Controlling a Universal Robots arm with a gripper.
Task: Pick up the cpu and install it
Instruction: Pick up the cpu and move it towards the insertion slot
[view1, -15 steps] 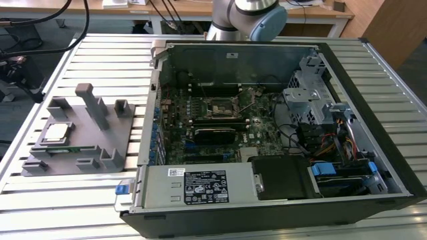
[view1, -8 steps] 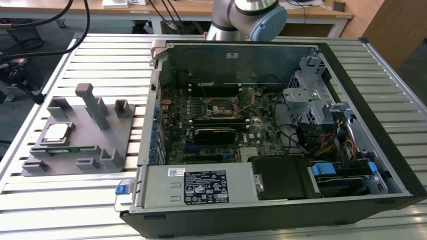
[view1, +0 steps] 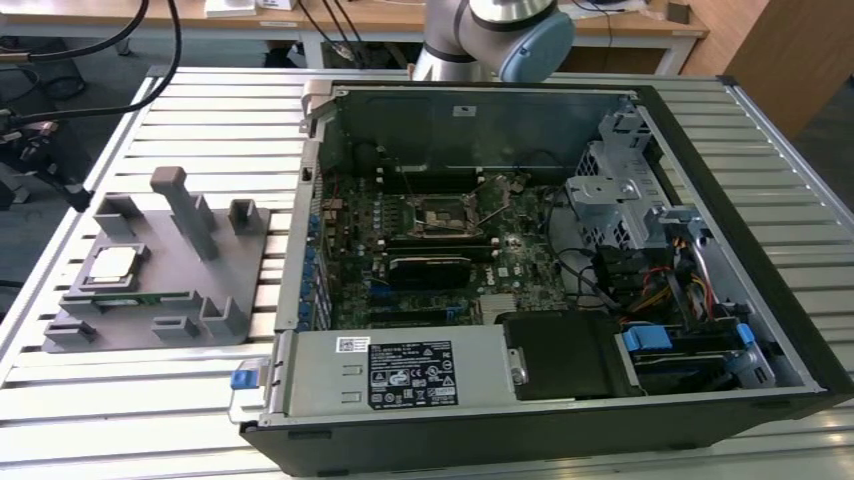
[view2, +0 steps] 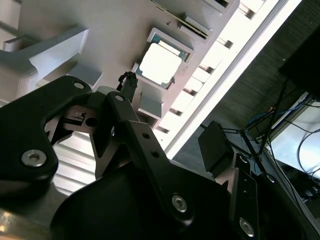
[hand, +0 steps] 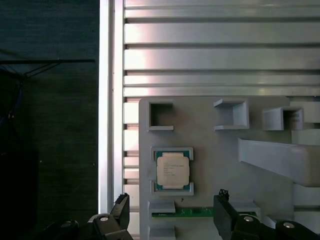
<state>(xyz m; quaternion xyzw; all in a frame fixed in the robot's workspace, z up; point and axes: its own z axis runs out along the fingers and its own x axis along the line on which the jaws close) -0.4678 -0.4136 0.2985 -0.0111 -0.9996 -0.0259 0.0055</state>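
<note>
The cpu (view1: 111, 263), a small square chip with a silvery top, lies flat in a recess of the grey holder block (view1: 247, 262) on the exterior view's left. In the first wrist view the cpu (hand: 172, 170) sits a short way in front of my gripper (hand: 171, 204). The gripper is open, its black fingertips (hand: 221, 199) spread much wider than the chip and holding nothing. The second wrist view shows the cpu (view2: 160, 64) beyond the black finger linkage. The dark square socket (view1: 445, 215) lies on the motherboard inside the open computer case (view1: 747, 180).
A green memory stick (hand: 185, 212) lies in a slot of the holder, just beside the cpu. Upright grey posts (view1: 184, 205) rise from the holder. The slatted metal table's edge (hand: 105, 125) runs close to the holder, with dark floor beyond. The arm's base (view1: 494, 40) stands behind the case.
</note>
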